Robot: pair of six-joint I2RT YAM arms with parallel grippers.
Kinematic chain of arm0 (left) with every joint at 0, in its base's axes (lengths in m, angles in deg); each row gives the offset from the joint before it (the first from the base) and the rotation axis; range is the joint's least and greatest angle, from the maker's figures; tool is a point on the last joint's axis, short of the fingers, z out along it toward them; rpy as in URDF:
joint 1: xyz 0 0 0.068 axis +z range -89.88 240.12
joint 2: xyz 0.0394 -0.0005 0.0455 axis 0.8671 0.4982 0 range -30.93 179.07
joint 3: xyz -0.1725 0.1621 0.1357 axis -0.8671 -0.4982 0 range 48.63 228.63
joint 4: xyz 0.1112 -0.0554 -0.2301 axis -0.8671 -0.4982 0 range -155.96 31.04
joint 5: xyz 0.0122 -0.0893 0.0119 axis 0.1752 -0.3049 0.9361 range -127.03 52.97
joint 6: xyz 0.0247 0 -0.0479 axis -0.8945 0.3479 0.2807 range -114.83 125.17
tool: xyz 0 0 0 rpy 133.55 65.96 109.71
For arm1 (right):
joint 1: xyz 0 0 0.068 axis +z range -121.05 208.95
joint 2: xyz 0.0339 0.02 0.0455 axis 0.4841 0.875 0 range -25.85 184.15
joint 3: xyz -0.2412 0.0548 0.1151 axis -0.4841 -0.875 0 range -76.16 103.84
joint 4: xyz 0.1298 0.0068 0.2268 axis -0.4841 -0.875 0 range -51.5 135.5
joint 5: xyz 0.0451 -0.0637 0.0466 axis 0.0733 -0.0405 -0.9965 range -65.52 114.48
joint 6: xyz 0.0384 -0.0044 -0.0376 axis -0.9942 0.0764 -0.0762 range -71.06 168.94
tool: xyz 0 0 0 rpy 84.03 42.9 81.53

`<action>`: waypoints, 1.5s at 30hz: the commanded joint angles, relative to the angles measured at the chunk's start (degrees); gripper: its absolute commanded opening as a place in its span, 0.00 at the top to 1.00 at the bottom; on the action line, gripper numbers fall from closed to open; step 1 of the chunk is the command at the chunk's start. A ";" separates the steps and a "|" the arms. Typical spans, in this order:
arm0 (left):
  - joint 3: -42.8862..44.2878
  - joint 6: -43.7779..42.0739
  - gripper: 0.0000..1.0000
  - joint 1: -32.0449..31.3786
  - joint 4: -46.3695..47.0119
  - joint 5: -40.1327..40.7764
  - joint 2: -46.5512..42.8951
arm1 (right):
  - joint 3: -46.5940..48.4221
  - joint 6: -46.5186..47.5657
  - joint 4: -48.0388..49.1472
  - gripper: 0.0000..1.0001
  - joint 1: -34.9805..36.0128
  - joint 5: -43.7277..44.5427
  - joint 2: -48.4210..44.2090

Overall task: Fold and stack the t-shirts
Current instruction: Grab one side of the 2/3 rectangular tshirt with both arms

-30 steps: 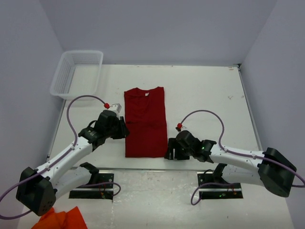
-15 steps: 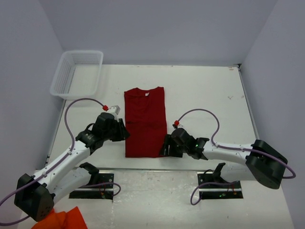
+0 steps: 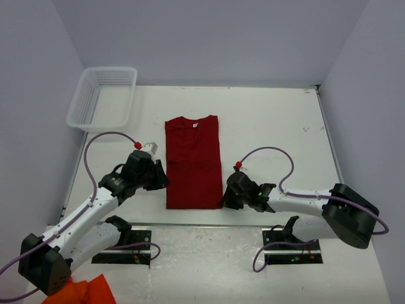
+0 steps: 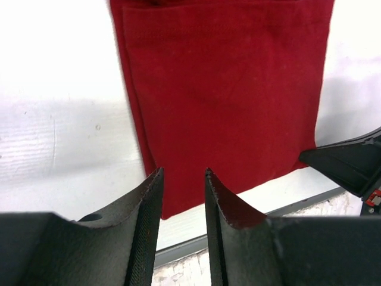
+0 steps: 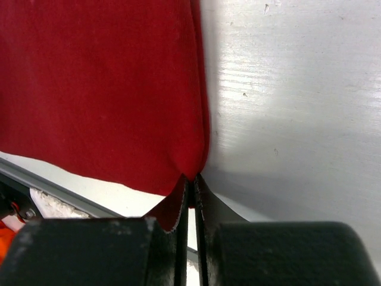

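i count one t-shirt [image 3: 193, 161] on the table [image 3: 272, 120], dark red and folded into a long narrow strip. it lies flat near the middle, with its round neck toward 12 o'clock and its hem toward 6 o'clock. one small white neck label [image 3: 195, 125] shows at the collar. i have two arms, one on each side of the strip, and each carries one purple cable. my left gripper [image 3: 161, 177] sits just beside the shirt's long edge, at about 8 o'clock from the shirt's middle. its two fingers [image 4: 149, 196] stand apart with a narrow gap between them. through that gap my left wrist camera looks down on the hem corner at 7 o'clock, and nothing is caught between them. my right gripper [image 3: 226, 199] is at the hem corner at 5 o'clock. its two fingers [image 5: 205, 205] are pressed together, and in the right wrist view the red corner of the cloth is drawn into a small peak right at their tips, so they are pinching the fabric there. the rest of the strip spreads flat away from that pinch toward 12 o'clock. one white mesh basket [image 3: 101, 98] stands at the table's 10 o'clock corner, well apart from the shirt, and i can see nothing inside it. one heap of orange cloth [image 3: 82, 292] lies off the table at 7 o'clock, beside my left arm's base, partly cut off by the picture's edge.
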 commanded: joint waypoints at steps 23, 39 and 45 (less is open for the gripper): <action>-7.59 10.85 0.52 -0.19 -3.27 -6.21 6.25 | -4.29 0.57 -3.60 1.00 0.30 2.68 0.76; -14.71 12.60 0.53 -0.28 4.90 -12.44 9.33 | -4.82 -0.13 -3.51 1.00 0.30 2.51 0.93; -15.33 13.39 0.66 -0.28 4.29 -12.88 9.68 | -4.91 -0.39 -3.77 1.00 0.30 2.68 0.58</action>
